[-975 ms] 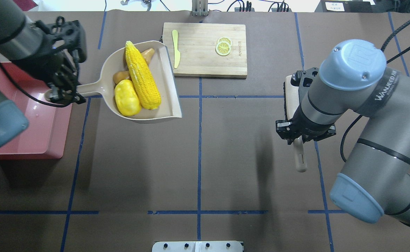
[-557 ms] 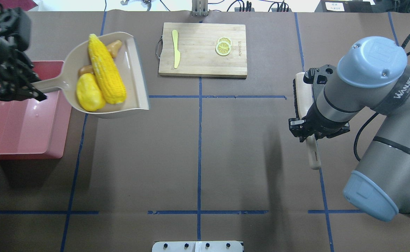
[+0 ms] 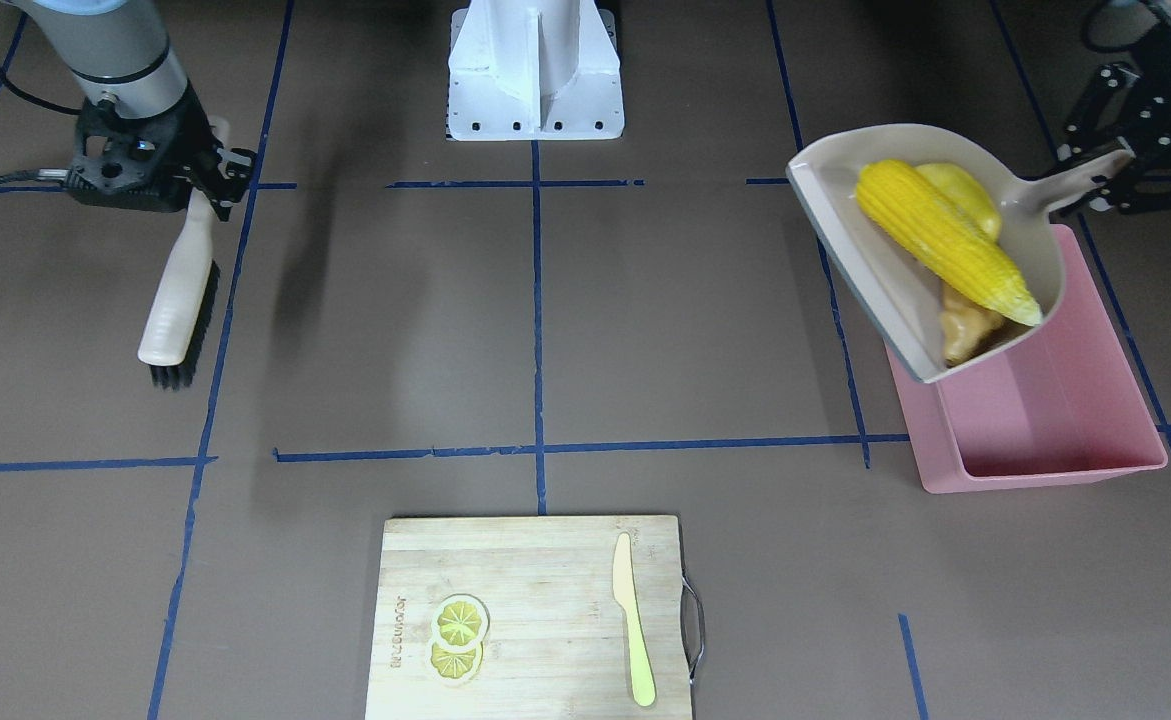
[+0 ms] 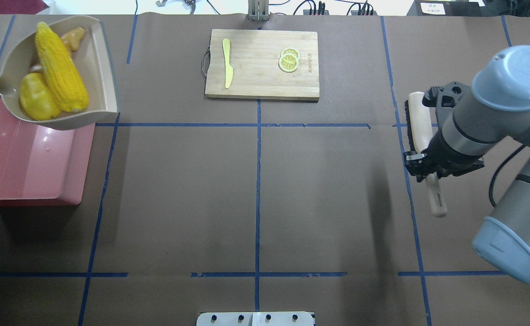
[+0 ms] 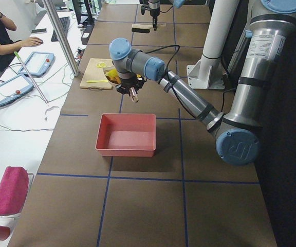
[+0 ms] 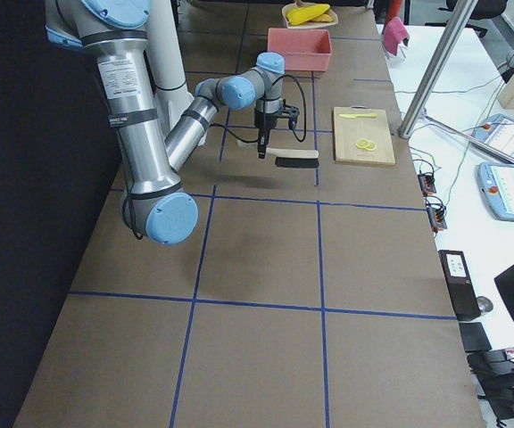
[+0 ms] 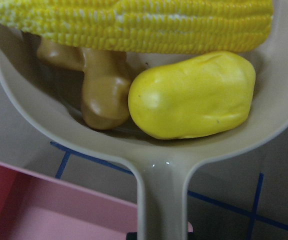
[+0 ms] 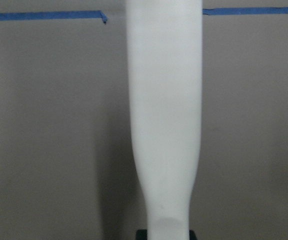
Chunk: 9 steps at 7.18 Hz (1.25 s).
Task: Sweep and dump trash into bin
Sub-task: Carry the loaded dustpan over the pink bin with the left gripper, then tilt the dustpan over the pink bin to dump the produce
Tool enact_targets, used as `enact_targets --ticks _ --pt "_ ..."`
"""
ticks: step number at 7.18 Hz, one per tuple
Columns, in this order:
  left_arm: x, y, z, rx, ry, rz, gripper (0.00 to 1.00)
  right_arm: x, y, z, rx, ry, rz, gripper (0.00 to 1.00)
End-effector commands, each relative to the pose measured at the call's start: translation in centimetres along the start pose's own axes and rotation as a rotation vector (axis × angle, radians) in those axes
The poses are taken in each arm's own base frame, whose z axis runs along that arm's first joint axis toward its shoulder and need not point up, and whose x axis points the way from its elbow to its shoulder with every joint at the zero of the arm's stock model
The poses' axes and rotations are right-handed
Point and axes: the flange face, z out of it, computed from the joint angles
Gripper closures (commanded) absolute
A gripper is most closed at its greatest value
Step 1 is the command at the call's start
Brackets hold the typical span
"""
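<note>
- The jaws of the left gripper (image 3: 1117, 168) are closed on the end of the handle of the dustpan (image 4: 96, 54). In the left wrist view the handle runs straight down into them.
- The jaws of the right gripper (image 4: 431, 171) are closed on the handle of the brush (image 4: 420, 115), at the robot's right side of the table (image 4: 255, 203). We cannot tell if the bristles touch the table.
- All the trash lies in the dustpan. The corn cob (image 4: 61, 68) lies along the middle, and the potato-like piece (image 4: 38, 97) is beside it, near the handle. The ginger root (image 4: 74, 35) is partly under the cob, toward the open lip.
- One second ago the dustpan was just beside the cutting board (image 4: 260, 86). Now it has travelled to the robot's left and is raised, and in the overhead view its handle side overlaps the edge of the bin (image 4: 29, 167).
- In the same second the right arm has drawn the brush further out to the right, away from the work.
- We judge that the sweeping is done and the carrying is almost done; only the dumping remains. In the front view the dustpan leans, with the ginger root at the low corner over the bin, but none of the trash has left the dustpan yet.
- We think the lip must come over the inside of the bin before the dustpan tips further. The long corn cob could catch the rim or roll outside.
</note>
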Motion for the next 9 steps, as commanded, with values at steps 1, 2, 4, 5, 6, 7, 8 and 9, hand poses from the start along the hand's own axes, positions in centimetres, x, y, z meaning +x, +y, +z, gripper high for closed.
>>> enact_targets --ticks 1,2,4,5,6,7,8,9 --pt "-2.3 6.0 -0.2 -0.016 -0.006 0.017 1.0 4.4 0.7 0.4 -0.009 0.038 -0.018 1.0" --pt "-3.9 9.6 -0.9 -0.021 -0.021 0.014 1.0 5.1 0.6 0.6 -0.011 0.046 -0.012 1.0" --pt "-7.6 16.7 -2.5 -0.029 -0.049 -0.025 1.0 6.3 0.5 1.0 -0.011 0.047 -0.008 1.0" --pt "-8.4 19.2 -3.4 -0.036 -0.067 -0.077 1.0 6.7 0.5 1.0 -0.013 0.032 -0.003 1.0" --pt "-8.3 21.5 -4.7 -0.08 -0.114 -0.113 1.0 7.0 0.4 0.9 -0.015 0.029 0.001 1.0" --pt "-8.2 22.2 -5.1 -0.144 -0.147 -0.12 1.0 7.1 0.4 1.0 -0.016 0.031 0.002 1.0" --pt "-8.3 22.5 -5.3 -0.203 -0.173 -0.118 1.0 7.2 0.4 1.0 -0.017 0.032 0.003 1.0" --pt "-8.0 22.3 -6.2 -0.281 -0.223 -0.105 1.0 7.2 0.4 1.1 -0.018 0.033 0.004 1.0"
